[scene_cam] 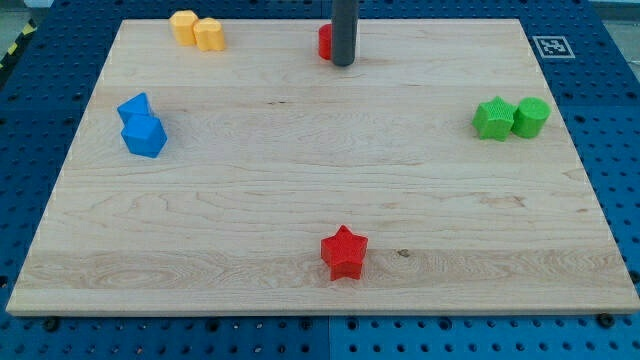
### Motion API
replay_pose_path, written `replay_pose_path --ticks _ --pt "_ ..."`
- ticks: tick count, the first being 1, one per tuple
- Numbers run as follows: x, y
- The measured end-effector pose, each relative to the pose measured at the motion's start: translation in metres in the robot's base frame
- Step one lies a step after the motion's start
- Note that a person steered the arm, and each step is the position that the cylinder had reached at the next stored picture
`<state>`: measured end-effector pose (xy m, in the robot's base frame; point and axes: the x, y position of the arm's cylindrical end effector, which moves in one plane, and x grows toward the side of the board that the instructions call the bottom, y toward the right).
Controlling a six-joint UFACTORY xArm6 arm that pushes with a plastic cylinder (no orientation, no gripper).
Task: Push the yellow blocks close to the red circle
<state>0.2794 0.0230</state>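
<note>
Two yellow blocks sit touching at the view's top left: a yellow hexagon-like block (184,25) and a yellow block (209,35) just to its right. A red block (325,41), mostly hidden behind the rod, stands at the top centre; its shape cannot be made out. My tip (343,64) rests on the board right beside that red block, on its right. The tip is far to the right of the yellow blocks.
Two blue blocks (143,135) lie together at the view's left. A green star (494,118) and a green cylinder (531,117) sit at the right. A red star (344,252) lies at the bottom centre. The wooden board (300,170) rests on a blue pegboard.
</note>
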Motion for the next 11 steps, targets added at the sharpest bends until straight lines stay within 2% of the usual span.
replay_pose_path --ticks 2,3,5,6,7,9,11 --pt "0.000 -0.037" --pt "0.003 -0.076" --pt "-0.002 -0.230" --pt "-0.054 -0.297" --pt "-0.088 -0.305" --pt "-0.082 -0.283" --pt "-0.069 -0.232"
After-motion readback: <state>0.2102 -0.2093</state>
